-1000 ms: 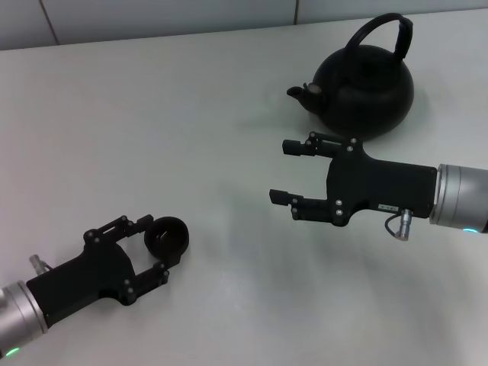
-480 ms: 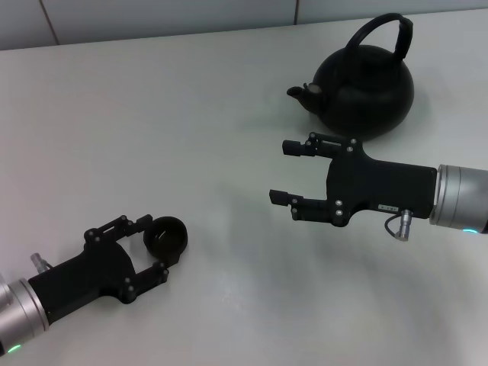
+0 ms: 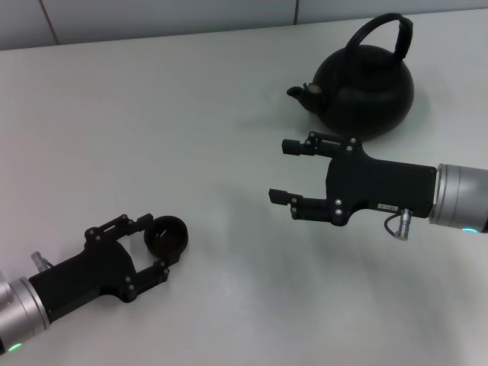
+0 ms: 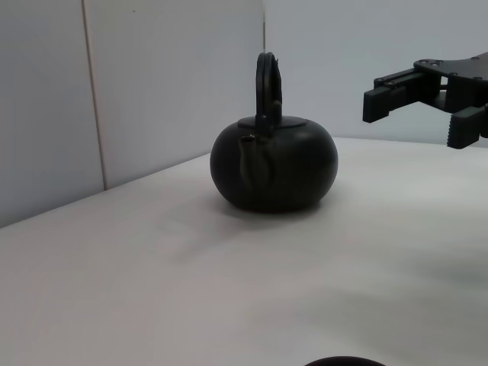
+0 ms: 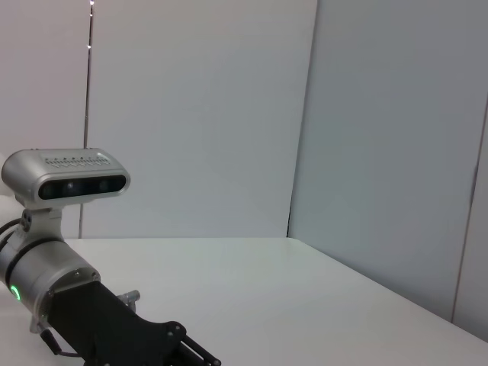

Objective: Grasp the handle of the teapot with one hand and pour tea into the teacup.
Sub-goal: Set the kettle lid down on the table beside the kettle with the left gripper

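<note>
The teacup (image 3: 166,235) is seen on the white desk (image 3: 152,114) between the parted jaws of the left gripper (image 3: 158,245), not clamped. The right gripper (image 3: 284,171) is held with jaws apart, empty, the teapot (image 3: 364,88) standing upright just beyond them, its handle (image 3: 383,29) untouched

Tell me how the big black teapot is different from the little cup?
The teapot is much bigger than the teacup. The teapot has a spout and an arched handle; the teacup has neither. The teapot stands alone, while the teacup sits between the left gripper fingers. Both are dark, round and upright on the table.
</note>
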